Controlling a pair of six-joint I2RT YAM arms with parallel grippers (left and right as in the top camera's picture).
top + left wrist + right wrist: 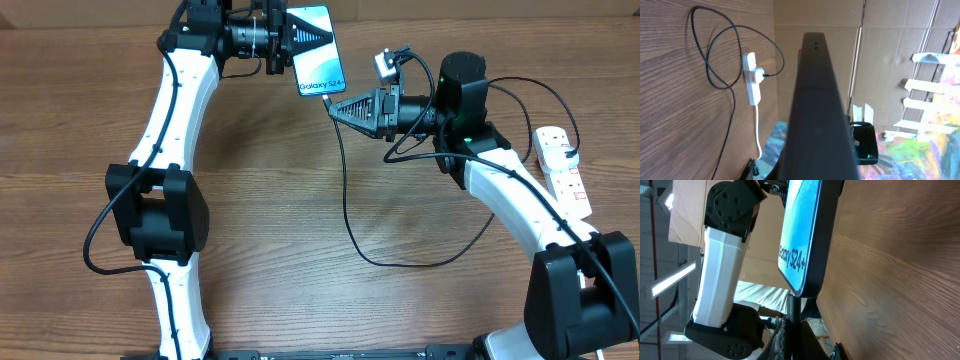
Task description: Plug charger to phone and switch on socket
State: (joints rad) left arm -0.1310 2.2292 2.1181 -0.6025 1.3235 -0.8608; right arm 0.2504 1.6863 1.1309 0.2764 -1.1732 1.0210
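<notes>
The phone [315,50] is lifted off the table at the top centre, its blue screen reading "Galaxy S24+". My left gripper [287,42] is shut on its far end. In the left wrist view the phone's dark edge [815,100] fills the middle. My right gripper [334,105] is shut on the charger [346,190] just below the phone. In the right wrist view the connector [794,314] meets the phone's [800,235] lower edge; how deep it sits is hidden. The black cable loops across the table to the white socket [561,168], which also shows in the left wrist view [753,77].
The socket's white cord [758,132] runs off the table edge. Cable slack lies on the wooden table [260,230] between the arms. A cardboard wall [890,35] stands behind the table. The left arm [722,255] fills the left of the right wrist view.
</notes>
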